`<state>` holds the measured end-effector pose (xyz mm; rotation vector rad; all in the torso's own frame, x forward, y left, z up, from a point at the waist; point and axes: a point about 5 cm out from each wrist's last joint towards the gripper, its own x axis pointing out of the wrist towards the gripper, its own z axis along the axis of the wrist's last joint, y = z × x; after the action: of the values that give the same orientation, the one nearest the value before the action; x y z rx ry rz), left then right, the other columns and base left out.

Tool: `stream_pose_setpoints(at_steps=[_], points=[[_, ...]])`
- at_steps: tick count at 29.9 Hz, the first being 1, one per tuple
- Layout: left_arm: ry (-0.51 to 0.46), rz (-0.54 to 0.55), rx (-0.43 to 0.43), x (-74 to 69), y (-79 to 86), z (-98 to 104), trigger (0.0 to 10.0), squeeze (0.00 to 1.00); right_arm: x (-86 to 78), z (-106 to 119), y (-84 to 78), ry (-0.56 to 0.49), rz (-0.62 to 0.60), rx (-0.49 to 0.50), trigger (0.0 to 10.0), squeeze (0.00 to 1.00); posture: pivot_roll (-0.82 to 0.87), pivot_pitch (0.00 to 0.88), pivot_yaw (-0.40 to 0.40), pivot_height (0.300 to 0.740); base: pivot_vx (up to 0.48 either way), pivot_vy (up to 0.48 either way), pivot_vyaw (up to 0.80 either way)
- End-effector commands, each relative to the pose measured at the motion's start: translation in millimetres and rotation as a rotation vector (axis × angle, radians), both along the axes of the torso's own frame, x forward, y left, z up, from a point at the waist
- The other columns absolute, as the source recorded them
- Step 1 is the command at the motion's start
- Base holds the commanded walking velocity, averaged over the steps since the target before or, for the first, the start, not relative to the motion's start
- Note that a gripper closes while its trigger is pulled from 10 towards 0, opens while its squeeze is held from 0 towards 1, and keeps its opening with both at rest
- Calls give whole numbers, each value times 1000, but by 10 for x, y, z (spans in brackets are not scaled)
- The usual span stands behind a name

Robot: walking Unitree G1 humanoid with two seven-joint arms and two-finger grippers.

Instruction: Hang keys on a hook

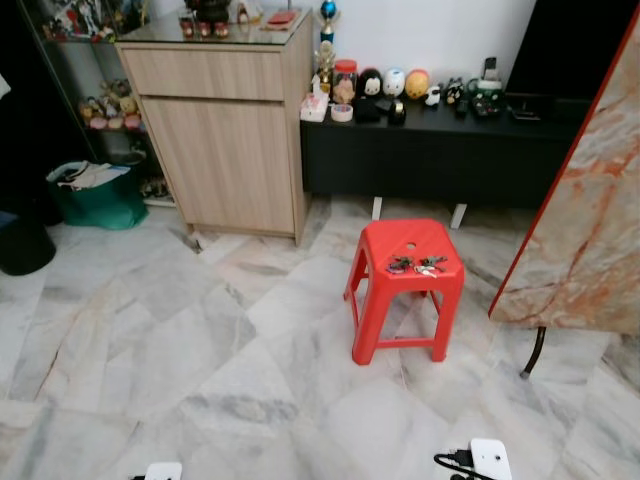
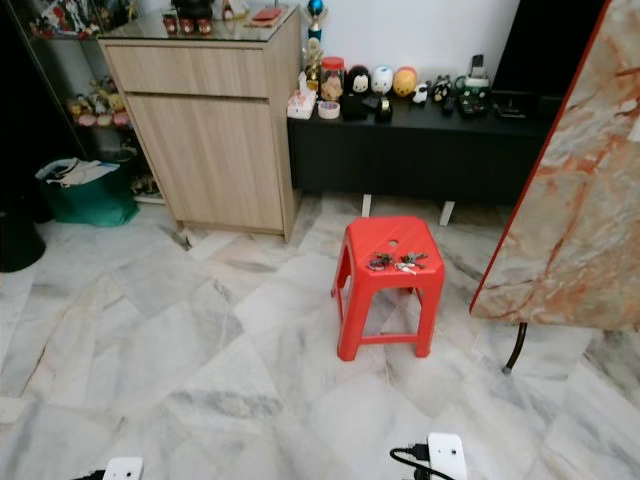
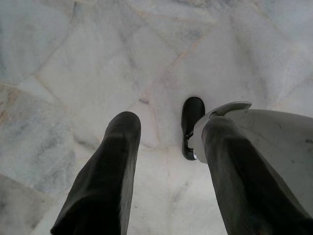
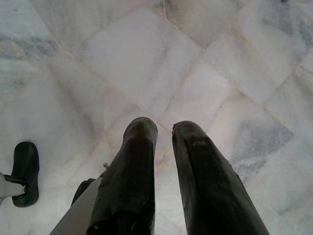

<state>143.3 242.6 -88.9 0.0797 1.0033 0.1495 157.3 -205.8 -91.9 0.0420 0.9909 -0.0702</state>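
Observation:
A bunch of keys lies on the seat of a red plastic stool, which stands on the marble floor ahead of me and slightly to the right. Both arms hang low over the floor, well short of the stool. My left gripper is open, its two black fingers wide apart with bare tile between them. The fingers of my right gripper are almost together, a thin slit between them, and hold nothing.
A wooden cabinet stands at the back left, with a low black sideboard carrying figurines beside it. A marble-patterned panel on thin legs stands close to the stool's right. A green bag and a dark bin sit at the far left.

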Motion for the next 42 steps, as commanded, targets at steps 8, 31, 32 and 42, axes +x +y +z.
stream_pose_setpoints(at_steps=[8,31,32,42], points=[[-13,12,-15,21,-12,6,10000,0,22,13,-17,-6,10,-6,10000,0,75,0,-42,716,30,0,0],[-15,10,-19,31,-11,10,10000,0,36,18,-9,-14,8,-2,10000,0,69,0,-39,716,293,0,0],[-15,10,-19,31,-10,10,10000,0,36,18,-8,-14,8,-2,10000,0,69,0,-39,716,319,0,0],[-17,7,-23,39,-16,12,10000,0,40,20,-12,-14,7,-2,10000,0,66,0,-39,716,321,0,0]])
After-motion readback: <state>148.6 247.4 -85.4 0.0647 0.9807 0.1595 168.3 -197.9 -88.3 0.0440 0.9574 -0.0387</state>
